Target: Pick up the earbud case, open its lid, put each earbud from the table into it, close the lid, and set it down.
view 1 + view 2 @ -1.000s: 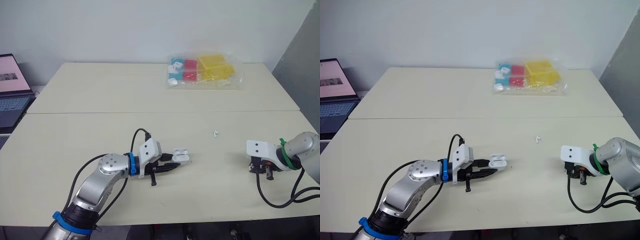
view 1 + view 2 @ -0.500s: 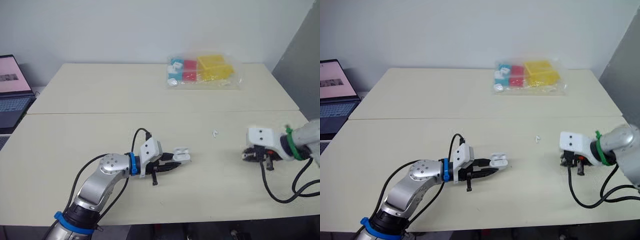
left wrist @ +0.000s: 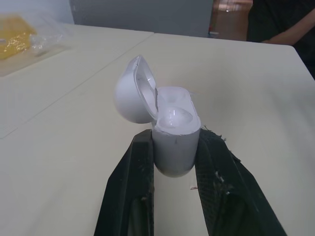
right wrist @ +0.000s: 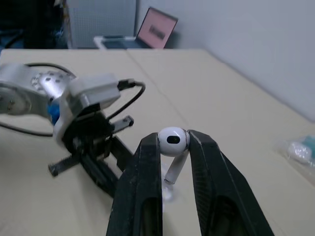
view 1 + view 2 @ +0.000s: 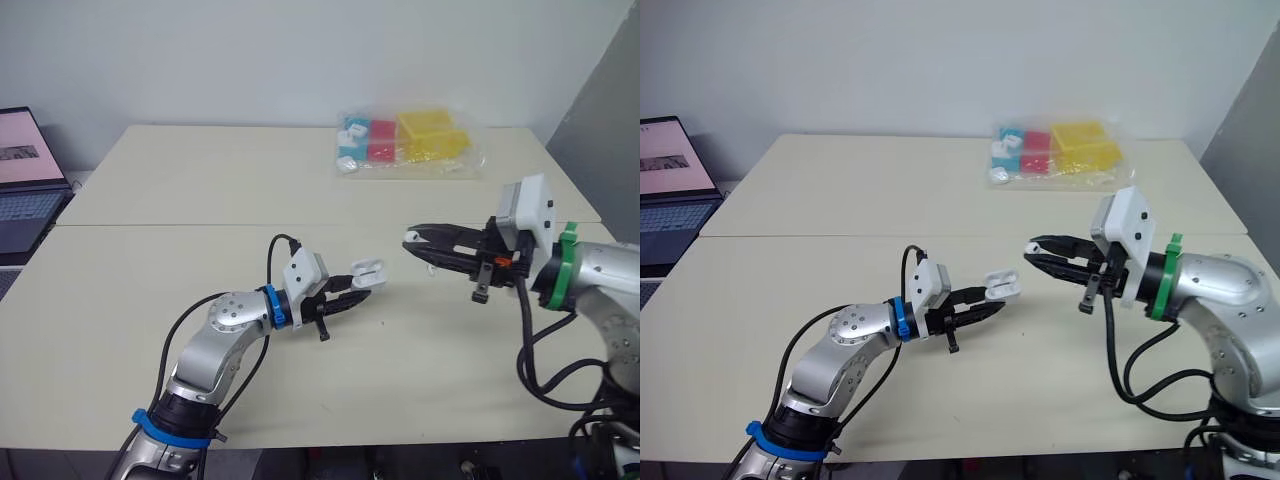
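Note:
The white earbud case [image 5: 368,271] hangs a little above the table with its lid swung open, and my left gripper [image 5: 350,292] is shut on its lower body [image 3: 174,137]. One white earbud [image 4: 172,142] sits pinched between the fingers of my right gripper [image 5: 411,241], which is raised above the table. The right gripper points left at the case, a short gap away. A small white piece [image 4: 167,191], perhaps the other earbud, lies on the table just under the right fingers.
A clear bag of yellow, red and blue blocks [image 5: 410,145] lies at the table's far side. An open laptop [image 5: 25,185] stands off the far left edge. A seam [image 5: 200,225] crosses the table. A person's arm [image 3: 290,24] shows beyond the table.
My right gripper has risen from the table at the right and swung left toward the case, holding an earbud. The left gripper has lifted the open case slightly.

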`<action>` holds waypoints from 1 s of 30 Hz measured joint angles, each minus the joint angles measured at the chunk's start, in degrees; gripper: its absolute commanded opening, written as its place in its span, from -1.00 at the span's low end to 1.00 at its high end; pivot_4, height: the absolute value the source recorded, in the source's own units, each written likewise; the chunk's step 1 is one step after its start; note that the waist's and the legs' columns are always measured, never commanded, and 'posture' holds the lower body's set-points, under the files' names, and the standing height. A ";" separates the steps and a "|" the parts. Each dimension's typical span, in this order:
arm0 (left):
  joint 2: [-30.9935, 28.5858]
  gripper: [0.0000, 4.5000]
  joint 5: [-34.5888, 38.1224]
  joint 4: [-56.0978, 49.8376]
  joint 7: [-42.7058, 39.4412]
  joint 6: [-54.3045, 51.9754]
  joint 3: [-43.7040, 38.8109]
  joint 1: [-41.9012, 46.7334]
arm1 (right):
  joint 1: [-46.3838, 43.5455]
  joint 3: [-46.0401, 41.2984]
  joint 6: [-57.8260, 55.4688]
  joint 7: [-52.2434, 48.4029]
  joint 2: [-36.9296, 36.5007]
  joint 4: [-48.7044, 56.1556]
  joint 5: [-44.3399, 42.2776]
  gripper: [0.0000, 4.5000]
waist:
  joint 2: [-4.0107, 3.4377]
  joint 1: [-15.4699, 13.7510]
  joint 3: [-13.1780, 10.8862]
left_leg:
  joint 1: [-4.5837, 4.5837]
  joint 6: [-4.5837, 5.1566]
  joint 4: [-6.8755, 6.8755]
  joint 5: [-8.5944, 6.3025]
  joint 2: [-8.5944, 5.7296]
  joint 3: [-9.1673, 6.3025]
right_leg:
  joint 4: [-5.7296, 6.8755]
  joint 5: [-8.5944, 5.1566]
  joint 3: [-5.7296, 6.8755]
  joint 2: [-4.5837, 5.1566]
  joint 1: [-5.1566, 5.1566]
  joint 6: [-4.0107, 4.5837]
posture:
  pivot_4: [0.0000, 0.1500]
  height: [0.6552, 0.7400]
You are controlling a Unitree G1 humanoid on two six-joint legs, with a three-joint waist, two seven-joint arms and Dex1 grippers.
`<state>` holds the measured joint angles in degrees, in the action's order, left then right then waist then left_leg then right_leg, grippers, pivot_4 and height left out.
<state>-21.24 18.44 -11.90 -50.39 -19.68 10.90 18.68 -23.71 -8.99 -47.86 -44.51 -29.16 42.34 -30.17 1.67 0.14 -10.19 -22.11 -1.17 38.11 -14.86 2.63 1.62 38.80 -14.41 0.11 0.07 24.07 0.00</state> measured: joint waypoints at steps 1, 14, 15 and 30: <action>0.50 -0.66 0.46 0.16 0.09 -0.03 0.00 0.64 | 0.61 1.62 1.21 1.49 1.38 -0.01 0.64 -0.81 | -0.01 0.02 0.00 | 0.00 0.00 0.00 0.00 -0.01 0.01 | 0.03 0.00 -0.01 0.00 0.02 0.00 | 1.00 0.90; 1.24 -0.66 3.80 0.24 1.02 -1.53 -1.45 1.91 | 7.29 10.26 20.11 8.78 6.45 -7.97 10.60 -0.81 | 0.00 0.12 0.00 | 0.05 0.00 -0.03 0.00 0.01 0.03 | 0.01 0.00 -0.05 -0.05 0.01 0.00 | 1.00 0.90; 1.25 -0.66 3.98 0.24 1.12 -1.54 -1.58 1.93 | 7.76 10.29 20.48 8.83 6.55 -8.49 10.62 -0.81 | 0.00 0.12 0.00 | 0.05 0.00 -0.03 0.00 0.01 0.04 | 0.01 0.00 -0.08 -0.05 0.02 0.00 | 1.00 0.90; 1.36 -0.66 6.13 0.16 2.35 -2.71 -2.35 2.66 | 11.20 11.39 23.91 11.12 8.47 -10.42 10.87 -0.81 | 0.00 0.17 0.00 | 0.07 0.00 -0.05 0.00 0.01 0.04 | 0.00 0.00 -0.10 -0.05 0.02 0.00 | 1.00 0.90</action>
<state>-19.88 24.57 -11.74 -48.05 -22.38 8.55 21.34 -12.51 2.40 -23.95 -33.40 -20.69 31.92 -19.30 1.67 0.31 -10.20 -22.04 -1.17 38.06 -14.86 2.65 1.65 38.80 -14.41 0.01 0.02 24.09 0.00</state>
